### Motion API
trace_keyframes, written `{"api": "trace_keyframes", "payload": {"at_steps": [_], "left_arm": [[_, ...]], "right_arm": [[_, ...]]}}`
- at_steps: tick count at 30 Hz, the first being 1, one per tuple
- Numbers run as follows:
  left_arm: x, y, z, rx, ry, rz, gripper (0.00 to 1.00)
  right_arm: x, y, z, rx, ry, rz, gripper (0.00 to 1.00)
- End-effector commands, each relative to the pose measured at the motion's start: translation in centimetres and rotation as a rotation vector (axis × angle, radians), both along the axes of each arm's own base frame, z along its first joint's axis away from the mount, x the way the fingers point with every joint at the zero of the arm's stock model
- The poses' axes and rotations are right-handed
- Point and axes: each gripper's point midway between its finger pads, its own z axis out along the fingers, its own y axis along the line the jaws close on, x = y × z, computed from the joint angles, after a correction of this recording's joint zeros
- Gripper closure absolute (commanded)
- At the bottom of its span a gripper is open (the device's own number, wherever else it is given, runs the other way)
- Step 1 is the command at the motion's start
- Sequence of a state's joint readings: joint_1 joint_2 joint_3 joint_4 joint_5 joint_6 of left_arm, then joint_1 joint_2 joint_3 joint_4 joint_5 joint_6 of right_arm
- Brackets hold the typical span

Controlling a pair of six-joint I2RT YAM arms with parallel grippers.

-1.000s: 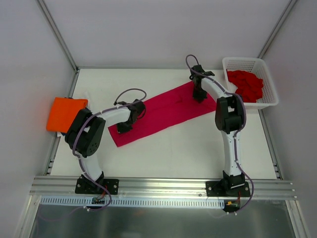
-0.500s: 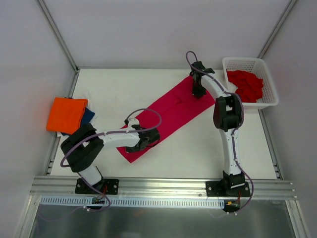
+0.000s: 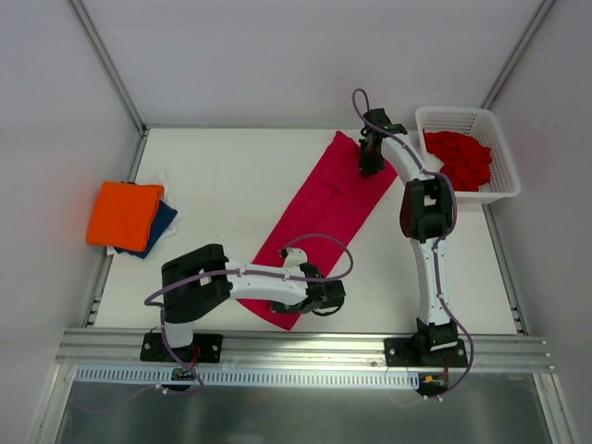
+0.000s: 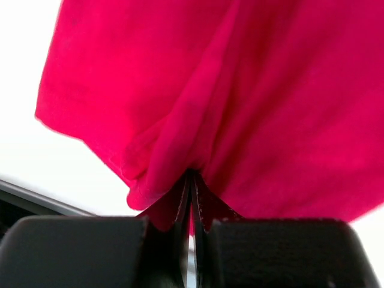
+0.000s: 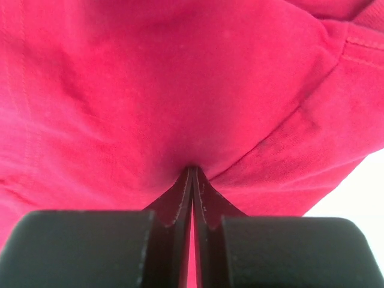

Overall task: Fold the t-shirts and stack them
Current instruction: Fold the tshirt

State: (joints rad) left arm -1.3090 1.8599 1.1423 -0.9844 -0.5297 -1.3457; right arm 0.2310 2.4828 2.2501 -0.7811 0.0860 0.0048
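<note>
A crimson-pink t-shirt (image 3: 324, 213), folded into a long strip, lies slantwise on the white table from the near middle to the far right. My left gripper (image 3: 326, 298) is shut on its near end, which fills the left wrist view (image 4: 240, 90). My right gripper (image 3: 369, 163) is shut on its far end, which fills the right wrist view (image 5: 180, 90). An orange t-shirt (image 3: 124, 214) lies folded on a dark blue t-shirt (image 3: 159, 222) at the left edge. Red t-shirts (image 3: 458, 159) lie crumpled in the basket.
A white lattice basket (image 3: 462, 118) stands at the far right corner. A metal rail (image 3: 305, 347) runs along the near edge of the table (image 3: 222, 166). White walls close in the left, back and right sides.
My left gripper has swung from the left middle to the near middle, dragging the shirt's near end with it. The strip has turned from nearly crosswise to steeply slanted. My right gripper moved only slightly.
</note>
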Motion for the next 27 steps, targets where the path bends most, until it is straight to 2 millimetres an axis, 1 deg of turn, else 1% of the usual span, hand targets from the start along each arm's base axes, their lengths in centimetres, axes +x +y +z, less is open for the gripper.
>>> {"api": "trace_keyframes", "payload": {"at_steps": [1, 3, 4, 6, 8, 12, 14, 15, 16, 18, 19, 21, 22, 23, 24, 25, 26, 27], "left_arm": [[-3.8, -5.2, -0.8, -0.145, 0.097, 0.024, 1.00], [-4.7, -6.2, -0.8, -0.140, 0.100, -0.011, 1.00], [-4.8, -7.3, -0.3, -0.161, 0.097, -0.024, 1.00], [-5.1, -8.0, -0.4, -0.157, 0.097, -0.045, 1.00], [-5.3, -8.7, 0.2, -0.164, 0.088, -0.060, 1.00], [-5.2, -9.7, 1.2, -0.192, 0.064, -0.079, 1.00], [-4.8, -10.7, 1.9, -0.216, 0.045, -0.096, 1.00], [-4.7, -11.0, 2.1, -0.221, 0.039, -0.103, 1.00], [-4.5, -11.7, 2.6, -0.236, 0.032, -0.116, 1.00], [-4.2, -12.4, 2.8, -0.240, 0.020, -0.132, 1.00], [-4.0, -13.2, 3.2, -0.256, 0.014, -0.141, 1.00], [-3.9, -13.7, 3.3, -0.256, 0.013, -0.155, 1.00], [-3.9, -14.2, 3.7, -0.266, 0.012, -0.163, 1.00], [-3.8, -14.1, 4.0, -0.264, 0.005, -0.167, 1.00], [-3.7, -13.6, 4.2, -0.253, -0.004, -0.167, 1.00], [-3.5, -13.2, 4.5, -0.250, -0.019, -0.157, 1.00], [-3.2, -12.8, 5.3, -0.254, -0.039, -0.154, 1.00], [-2.3, -11.7, 6.0, -0.214, -0.087, -0.153, 1.00]], "right_arm": [[1.9, 1.7, 2.1, 0.122, -0.072, 0.072, 0.94], [2.3, 2.6, 2.4, 0.170, -0.090, 0.100, 0.94], [2.4, 2.9, 2.4, 0.186, -0.093, 0.111, 0.94], [2.8, 3.8, 2.8, 0.238, -0.111, 0.136, 0.94], [3.0, 4.5, 3.1, 0.275, -0.123, 0.157, 0.96], [2.8, 7.0, 3.8, 0.410, -0.129, 0.217, 0.96], [3.1, 7.8, 3.8, 0.446, -0.138, 0.242, 0.94], [3.0, 8.5, 3.9, 0.495, -0.128, 0.231, 0.94], [3.3, 8.8, 4.1, 0.514, -0.138, 0.236, 0.93], [3.2, 9.7, 3.9, 0.569, -0.125, 0.248, 0.92], [3.3, 10.0, 4.0, 0.584, -0.129, 0.255, 0.92], [3.3, 10.1, 3.6, 0.588, -0.120, 0.249, 0.93], [3.1, 9.9, 3.5, 0.573, -0.120, 0.251, 0.96], [3.2, 9.2, 3.2, 0.524, -0.129, 0.230, 0.97], [2.2, 8.8, 3.7, 0.489, -0.130, 0.225, 0.97], [2.2, 8.4, 4.3, 0.449, -0.169, 0.242, 0.96], [2.3, 7.6, 4.8, 0.402, -0.201, 0.222, 0.96], [1.4, 7.2, 6.5, 0.385, -0.243, 0.218, 0.94]]}}
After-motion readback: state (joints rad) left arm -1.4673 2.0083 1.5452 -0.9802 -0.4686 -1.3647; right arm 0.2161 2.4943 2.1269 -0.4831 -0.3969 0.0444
